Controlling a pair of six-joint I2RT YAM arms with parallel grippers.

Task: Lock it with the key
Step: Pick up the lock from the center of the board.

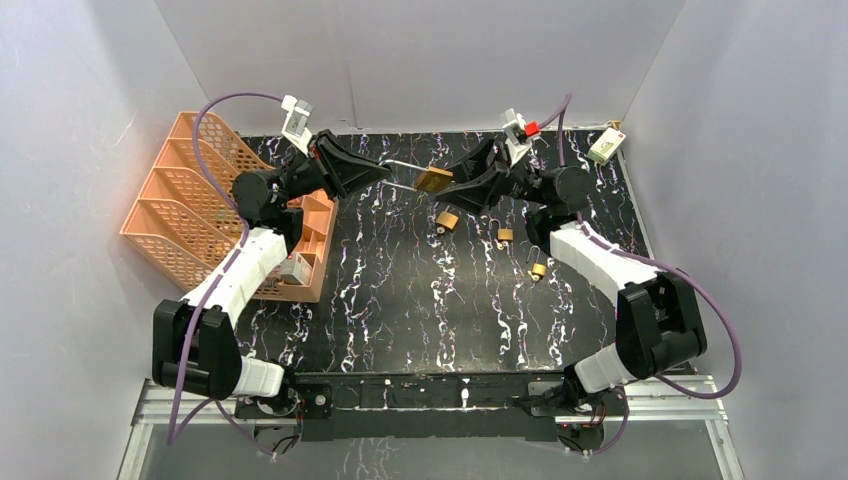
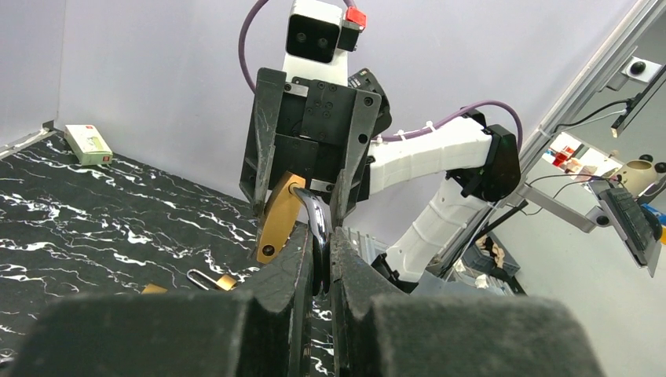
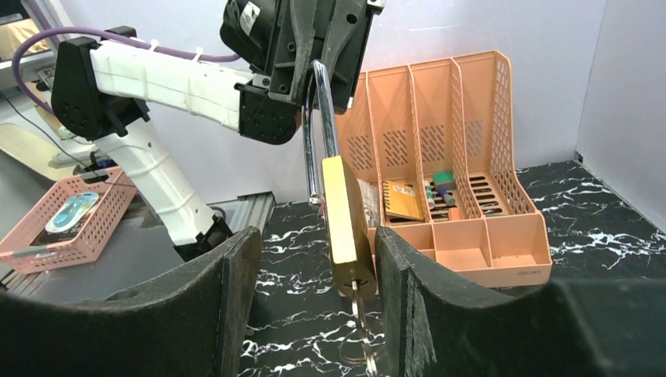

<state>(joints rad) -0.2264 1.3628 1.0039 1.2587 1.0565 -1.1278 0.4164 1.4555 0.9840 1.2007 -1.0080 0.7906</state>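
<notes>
A: Key [image 3: 358, 302] sits in padlock [image 3: 345, 224], centre frame, mid-air; left gripper [image 3: 318, 78] clamps its shackle [image 3: 322, 126].
B: Right gripper [image 3: 314, 236] spread astride padlock, not gripping. Shackle looks unseated; pressing home and turning remain.

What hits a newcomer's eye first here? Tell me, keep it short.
The brass padlock hangs in mid-air over the far middle of the table, its shackle pinched by the left gripper while the right gripper straddles its body. A key sits in its keyhole. At the left edge stands an orange file organizer.
</notes>
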